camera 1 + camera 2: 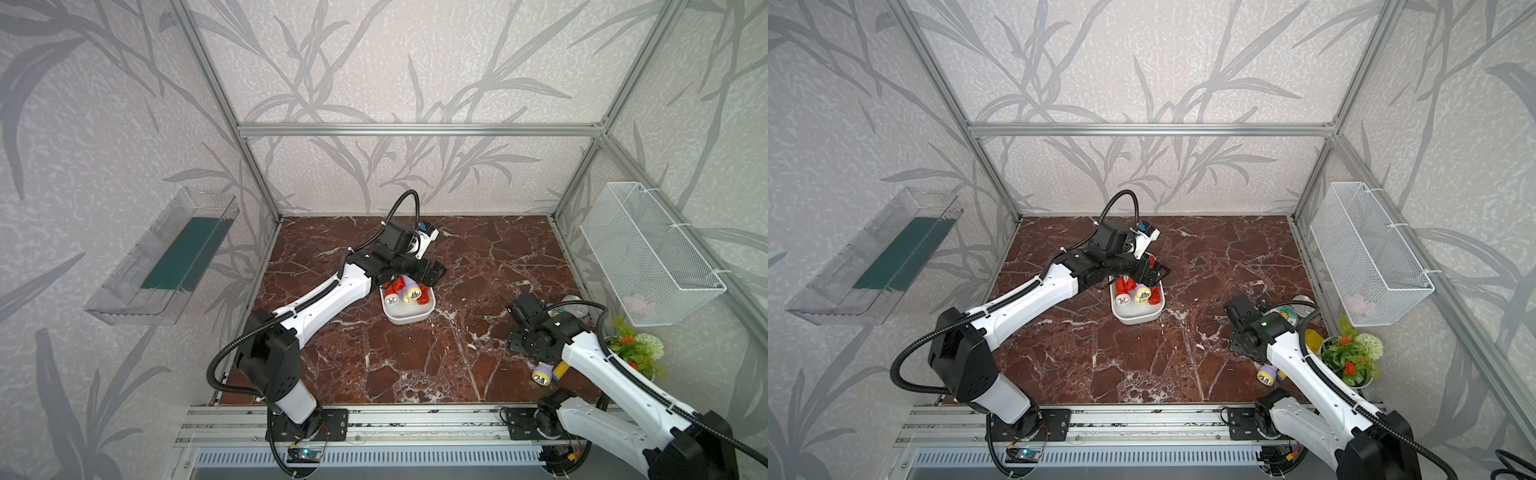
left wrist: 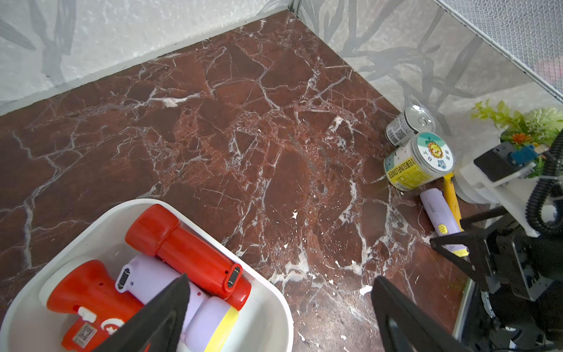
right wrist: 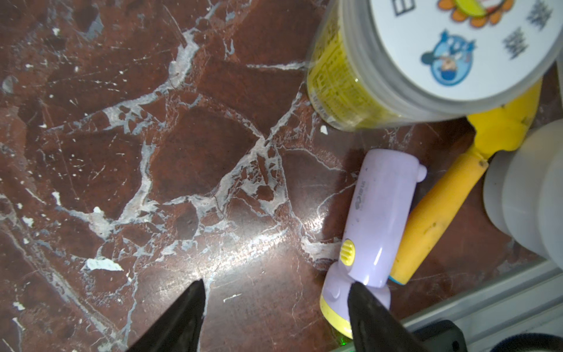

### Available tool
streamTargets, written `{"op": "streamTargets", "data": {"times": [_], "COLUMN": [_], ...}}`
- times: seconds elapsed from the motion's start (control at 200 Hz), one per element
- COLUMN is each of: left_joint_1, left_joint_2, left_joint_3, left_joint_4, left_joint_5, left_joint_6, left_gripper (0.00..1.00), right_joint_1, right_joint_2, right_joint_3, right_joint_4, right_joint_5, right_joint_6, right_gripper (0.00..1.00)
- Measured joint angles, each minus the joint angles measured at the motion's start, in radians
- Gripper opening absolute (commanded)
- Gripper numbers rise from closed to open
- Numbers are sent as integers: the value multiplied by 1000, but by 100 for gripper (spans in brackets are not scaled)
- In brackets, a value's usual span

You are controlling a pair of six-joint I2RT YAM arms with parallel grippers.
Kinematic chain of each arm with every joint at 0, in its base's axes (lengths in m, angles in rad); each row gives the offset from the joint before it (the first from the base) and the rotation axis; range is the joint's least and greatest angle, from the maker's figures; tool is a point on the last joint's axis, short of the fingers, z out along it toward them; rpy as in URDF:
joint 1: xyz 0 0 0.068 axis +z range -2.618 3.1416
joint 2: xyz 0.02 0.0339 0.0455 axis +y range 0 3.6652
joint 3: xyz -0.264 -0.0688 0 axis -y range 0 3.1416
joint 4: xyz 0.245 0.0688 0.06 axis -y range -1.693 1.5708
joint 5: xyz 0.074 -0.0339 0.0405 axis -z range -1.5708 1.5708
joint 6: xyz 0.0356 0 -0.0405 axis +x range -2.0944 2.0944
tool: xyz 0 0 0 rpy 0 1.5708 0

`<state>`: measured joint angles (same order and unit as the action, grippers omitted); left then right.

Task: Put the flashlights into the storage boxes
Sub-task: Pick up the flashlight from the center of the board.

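Your flashlights sit in 2 places. The storage box [image 1: 409, 321], a shallow white tray near the middle of the tabletop [image 1: 415, 365], holds 2 red flashlights [image 2: 189, 247] and at least 1 lavender flashlight [image 2: 146, 274]. They are piled against each other, with some of their lenses facing the front edge in both top views. The loose lavender flashlight [image 3: 377, 219] lies flat on the tabletop, well apart from the tray, near the right front corner. Its yellow-rimmed head points toward the front rail.

Your left end effector [image 2: 280, 279] hangs over the tray's far side with its fingers spread wide and nothing between them. 1 finger [image 2: 164, 311] overlaps the piled flashlights in the left wrist view.

Your right end effector [image 3: 275, 283] is spread too and holds nothing. It sits low over bare tabletop just beside the loose flashlight. 1 finger [image 3: 371, 317] overlaps that flashlight's head in the right wrist view, and you cannot tell whether it touches.

A yellow toy shovel [image 3: 435, 219] lies along the loose flashlight's other side. A round-lidded jar [image 2: 419, 161] stands just beyond them, with a metal can [image 2: 406, 125] behind it. A potted plant [image 1: 636, 349] stands by the right wall.
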<state>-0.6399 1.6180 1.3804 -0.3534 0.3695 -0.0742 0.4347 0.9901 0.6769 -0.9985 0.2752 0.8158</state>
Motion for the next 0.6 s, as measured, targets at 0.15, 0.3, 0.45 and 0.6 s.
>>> {"op": "streamTargets", "data": {"times": [0.15, 0.3, 0.45, 0.6], "left_joint_1": [-10, -46, -66, -66], "left_joint_2": [-11, -54, -100, -145], "left_joint_3": [-29, -129, -221, -288], "left_joint_4": [-19, 5, 45, 94], "left_joint_5": [29, 29, 28, 23], "left_joint_6": [3, -1, -8, -20], "left_gripper": [95, 95, 95, 96], "right_joint_1": [0, 0, -8, -46], "right_joint_2": [39, 71, 67, 53], "right_joint_3": [27, 80, 90, 75], "right_joint_4": [-58, -135, -178, -168], "right_joint_5": [-4, 14, 19, 8], "right_joint_6": [13, 48, 78, 90], "right_gripper": [76, 76, 76, 76]}}
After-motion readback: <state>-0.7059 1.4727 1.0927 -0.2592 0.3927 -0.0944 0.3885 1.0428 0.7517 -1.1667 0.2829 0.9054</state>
